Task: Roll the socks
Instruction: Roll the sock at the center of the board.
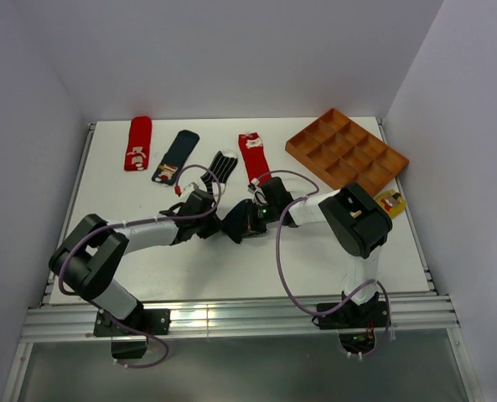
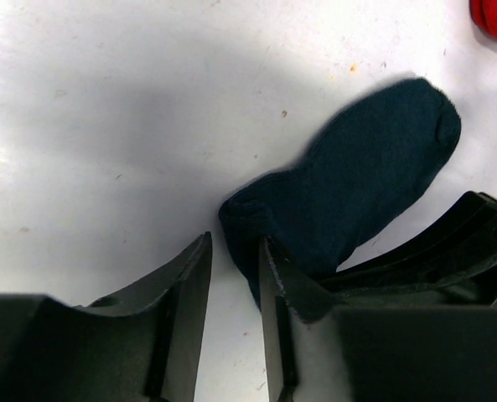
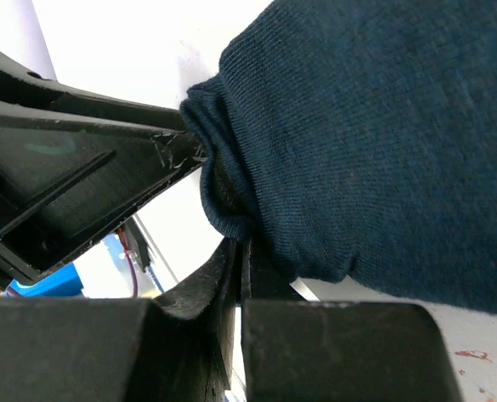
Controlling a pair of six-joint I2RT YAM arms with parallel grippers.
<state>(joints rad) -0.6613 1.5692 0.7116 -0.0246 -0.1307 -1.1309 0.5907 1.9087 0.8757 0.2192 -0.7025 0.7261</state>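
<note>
Right wrist view: right jaws clamped on the navy sock [image 3: 374, 142] at its cuff. Left jaws narrowly apart, just beside that cuff.

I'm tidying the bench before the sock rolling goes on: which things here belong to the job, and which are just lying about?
Job: plain navy sock, left red sock, patched navy sock, striped sock, right red sock, mustard sock.
Lying about: wooden compartment tray, no sock in it.
</note>
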